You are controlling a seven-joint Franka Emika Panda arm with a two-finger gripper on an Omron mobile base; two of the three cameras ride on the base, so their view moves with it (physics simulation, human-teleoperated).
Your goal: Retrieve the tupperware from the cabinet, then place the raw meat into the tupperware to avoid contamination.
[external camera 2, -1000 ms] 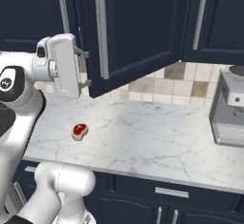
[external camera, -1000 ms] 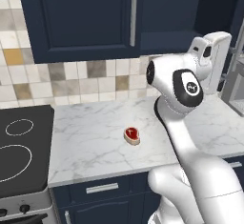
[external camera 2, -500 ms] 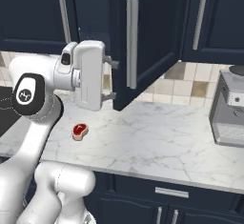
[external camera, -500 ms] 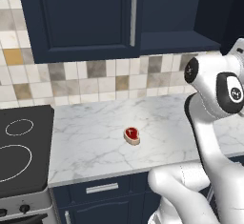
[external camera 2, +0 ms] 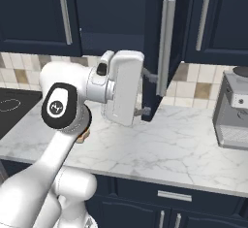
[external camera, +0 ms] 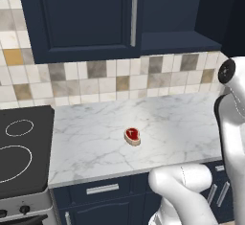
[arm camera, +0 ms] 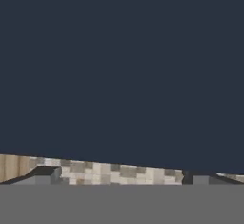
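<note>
Hand spread wide, facing cabinet door edge-on

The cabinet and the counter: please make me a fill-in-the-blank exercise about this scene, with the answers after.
1. The meat lies on the marble ___.
2. The gripper, level with the swung-out cabinet door, has its jaws ___.
3. To the left of the counter in the left base view is a black ___.
4. The wall behind the counter is covered with ___.

Answers: counter; open; stove; tiles
</note>
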